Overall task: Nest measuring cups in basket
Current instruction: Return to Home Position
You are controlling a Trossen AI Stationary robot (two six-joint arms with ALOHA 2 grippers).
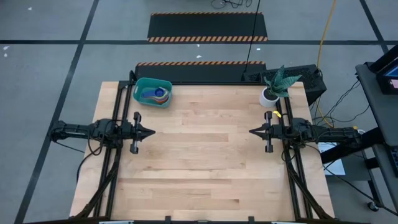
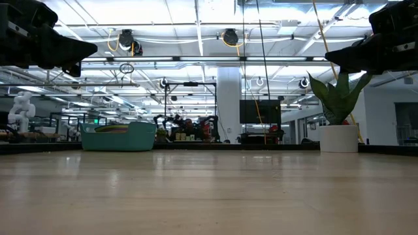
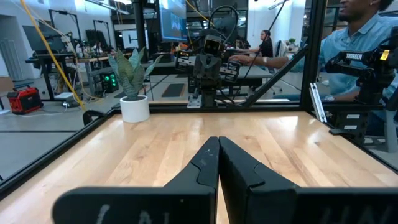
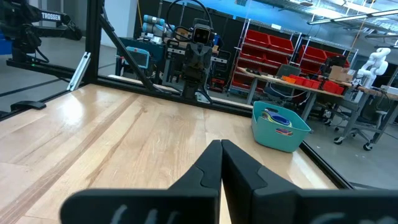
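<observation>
Now basket [image 1: 143, 82] at table's [image 1: 199, 168] far-left corner, measuring cups [image 1: 155, 94] stacked inside; left gripper [image 1: 152, 132] at left edge, right gripper [image 1: 251, 132] at right edge, well apart; both raised off wood, fingers pressed together, holding nothing.

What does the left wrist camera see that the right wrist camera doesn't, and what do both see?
Only the left wrist view: the white plant pot and a person in a light blue shirt. Only the right wrist view: the teal basket holding the measuring cups. Both: the wooden table and that arm's own shut fingers, left gripper and right gripper.
</observation>
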